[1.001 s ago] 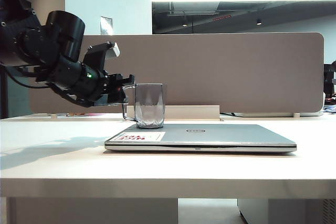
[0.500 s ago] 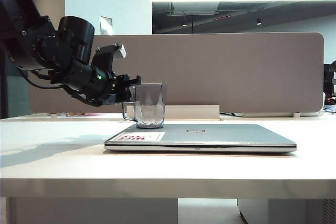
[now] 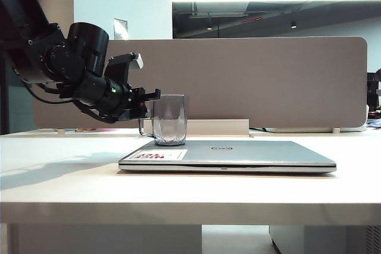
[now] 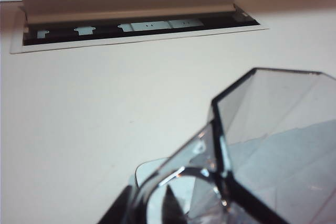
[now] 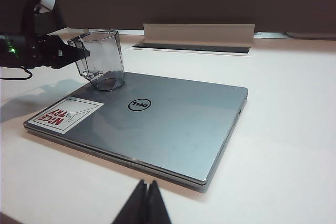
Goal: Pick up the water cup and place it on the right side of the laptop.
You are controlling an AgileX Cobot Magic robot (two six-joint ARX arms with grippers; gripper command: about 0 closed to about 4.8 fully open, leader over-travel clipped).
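The cup (image 3: pixel 169 119) stands upright on the closed laptop (image 3: pixel 238 153), on the lid's rear corner at the exterior view's left, behind the white sticker (image 3: pixel 159 154) with red print and apart from the round logo (image 5: pixel 139 105). The laptop lies flat on the pale table (image 3: pixel 71 176), before a grey partition (image 3: pixel 268 81). The left gripper (image 3: pixel 149 104) reaches in from the left of the exterior view at the height of the cup's upper half, its fingertips right at the handle side of the cup; whether they clasp the glass or merely flank it I cannot tell, nor how wide they stand. The left wrist view shows the cup's (image 4: pixel 262 150) faceted rim at the lower right, with an open cable tray (image 4: pixel 136 24) in the table beyond. The right gripper (image 5: pixel 146 203) hangs low over the table in front of the laptop's near edge, well apart from the cup, its fingers pressed together and holding nothing.
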